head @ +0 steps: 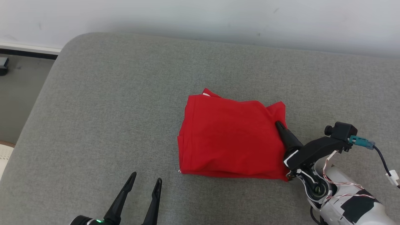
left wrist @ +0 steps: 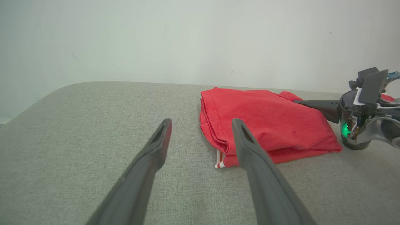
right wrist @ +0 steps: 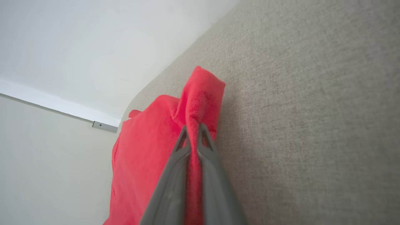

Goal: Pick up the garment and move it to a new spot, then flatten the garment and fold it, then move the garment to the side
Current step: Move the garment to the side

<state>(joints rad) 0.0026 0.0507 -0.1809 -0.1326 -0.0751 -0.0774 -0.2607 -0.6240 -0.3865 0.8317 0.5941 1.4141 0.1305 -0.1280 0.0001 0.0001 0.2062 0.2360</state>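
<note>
The garment is a red cloth folded into a rough square, lying on the grey cushioned surface right of centre. My right gripper reaches in from the lower right and is shut on the garment's right edge; in the right wrist view a ridge of red fabric is pinched between the fingers of that gripper. My left gripper stands open near the front edge, left of the garment and apart from it. In the left wrist view the garment lies just beyond the right finger, with a white-and-red striped tag at its near corner.
A white wall runs behind the grey surface. The surface's rounded left corner drops to a floor with a dark baseboard. Bare grey fabric stretches left of the garment.
</note>
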